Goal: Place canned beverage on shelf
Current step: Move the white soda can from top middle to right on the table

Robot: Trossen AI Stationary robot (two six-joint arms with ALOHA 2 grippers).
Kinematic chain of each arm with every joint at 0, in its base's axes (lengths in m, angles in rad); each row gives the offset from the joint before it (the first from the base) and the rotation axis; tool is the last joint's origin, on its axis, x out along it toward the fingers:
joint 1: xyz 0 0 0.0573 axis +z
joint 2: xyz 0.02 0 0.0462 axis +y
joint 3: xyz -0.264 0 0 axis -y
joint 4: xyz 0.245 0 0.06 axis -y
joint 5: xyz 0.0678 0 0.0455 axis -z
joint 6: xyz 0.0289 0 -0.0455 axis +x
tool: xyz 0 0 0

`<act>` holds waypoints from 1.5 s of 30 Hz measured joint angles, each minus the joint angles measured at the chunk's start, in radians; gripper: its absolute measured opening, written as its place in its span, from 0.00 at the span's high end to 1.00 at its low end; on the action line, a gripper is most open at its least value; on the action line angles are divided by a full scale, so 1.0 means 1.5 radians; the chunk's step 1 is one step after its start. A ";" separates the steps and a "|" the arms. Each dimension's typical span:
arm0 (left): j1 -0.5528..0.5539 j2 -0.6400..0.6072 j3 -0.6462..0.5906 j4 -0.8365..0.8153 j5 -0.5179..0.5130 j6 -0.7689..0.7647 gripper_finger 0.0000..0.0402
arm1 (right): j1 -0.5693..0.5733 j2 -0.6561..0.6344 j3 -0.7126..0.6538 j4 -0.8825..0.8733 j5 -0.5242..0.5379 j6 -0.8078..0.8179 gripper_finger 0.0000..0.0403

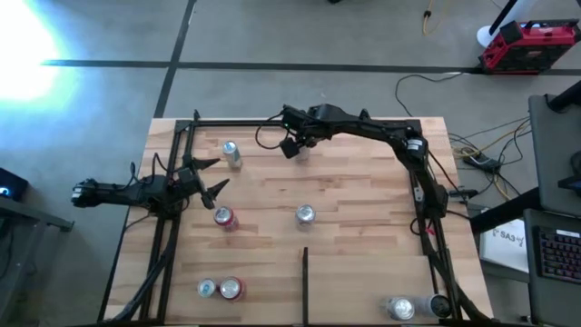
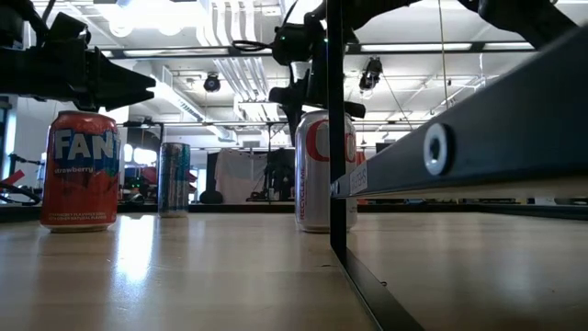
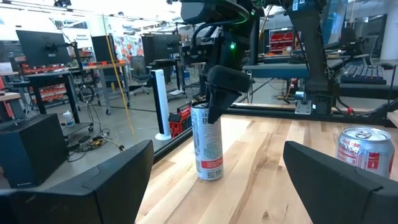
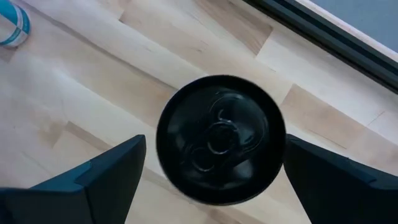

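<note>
A tall slim can with a black top (image 4: 221, 140) stands upright on the wooden shelf board (image 1: 363, 209) near its far edge. In the left wrist view it is silver with red print (image 3: 208, 146). My right gripper (image 4: 214, 146) is open straight above it, pointing down, with one finger on each side of the can's top (image 3: 200, 107). My left gripper (image 1: 213, 177) is open and empty at the board's left side, held level and pointing toward the table's right. My right gripper's fingers (image 4: 118, 165) stand on either side of the can's top rim, coming from above. A narrow gap shows at one finger. At the other finger (image 4: 311, 162) I cannot tell whether it touches. The can stands upright on the board.
Other cans stand on the board: a slim blue-silver one (image 1: 231, 153), a red Fanta (image 1: 224, 217), a silver one mid-board (image 1: 305, 214), two near the front left (image 1: 220, 289), and more at the front right (image 1: 399, 309). A dark divider strip (image 1: 305, 282) runs to the near edge.
</note>
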 joint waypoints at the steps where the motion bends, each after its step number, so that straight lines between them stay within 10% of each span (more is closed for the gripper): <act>1: 0.000 0.000 0.000 0.000 0.000 0.000 0.15 | -0.002 0.000 0.000 0.000 0.000 0.000 0.14; 15: 0.000 0.000 0.000 0.000 0.000 0.000 0.15 | -0.003 -0.001 0.000 0.007 -0.006 0.008 0.19; 21: 0.000 0.000 0.000 0.000 0.000 0.000 0.15 | -0.003 -0.002 0.000 0.005 -0.021 0.047 0.41; 27: 0.000 0.000 0.000 0.000 0.000 0.000 0.15 | 0.007 -0.004 0.000 -0.022 -0.034 0.093 0.43; 45: 0.000 0.000 0.000 0.000 0.000 0.000 0.15 | 0.015 -0.091 -0.019 -0.287 0.000 0.716 0.40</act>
